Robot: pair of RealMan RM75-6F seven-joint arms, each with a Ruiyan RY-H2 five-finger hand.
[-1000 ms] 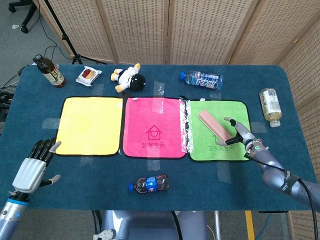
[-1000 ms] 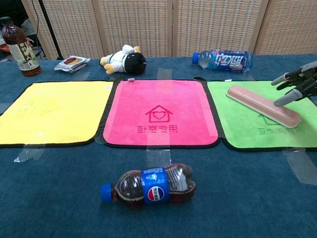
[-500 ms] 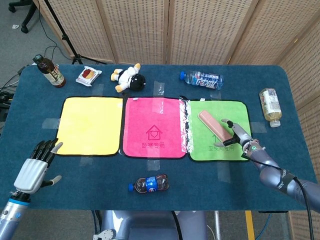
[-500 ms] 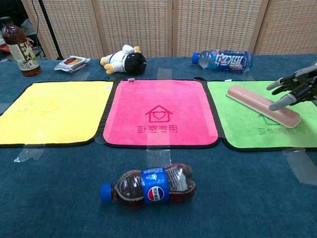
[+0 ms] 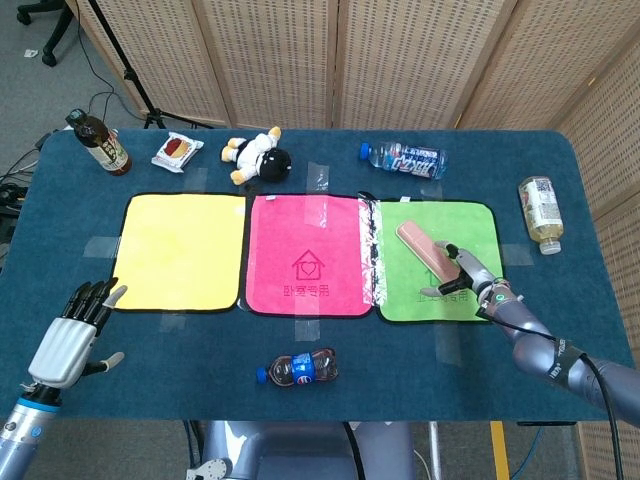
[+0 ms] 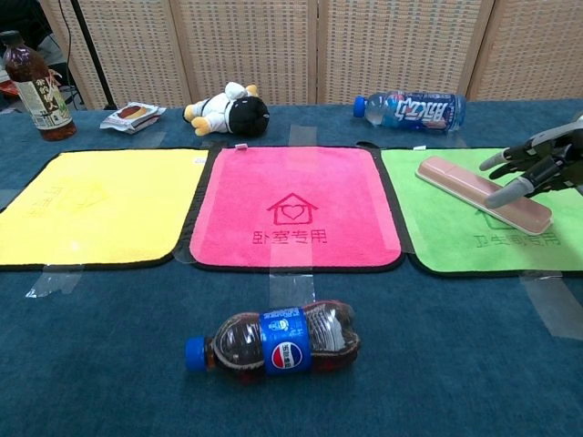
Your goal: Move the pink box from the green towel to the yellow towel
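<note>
The long pink box [image 5: 420, 245] [image 6: 469, 188] lies diagonally on the green towel [image 5: 475, 226] [image 6: 451, 238] at the right. My right hand [image 5: 466, 277] [image 6: 539, 167] hovers at the box's near right end with fingers spread, holding nothing; its thumb reaches down to the box's top, and I cannot tell if it touches. The yellow towel [image 5: 180, 250] [image 6: 91, 205] lies bare at the far left. My left hand [image 5: 68, 338] hangs open over the table's near left corner, seen only in the head view.
A pink towel [image 5: 308, 255] [image 6: 291, 200] lies between the two. A cola bottle [image 5: 298, 369] [image 6: 278, 339] lies near the front edge. Along the back are a tea bottle [image 5: 100, 142], snack packet [image 5: 177, 150], plush toy [image 5: 258, 156] and water bottle [image 5: 405, 158]. Another bottle [image 5: 541, 213] lies far right.
My right hand has shifted left and slightly nearer, closing in on the near end of the pink box. The box and my left hand have stayed put.
</note>
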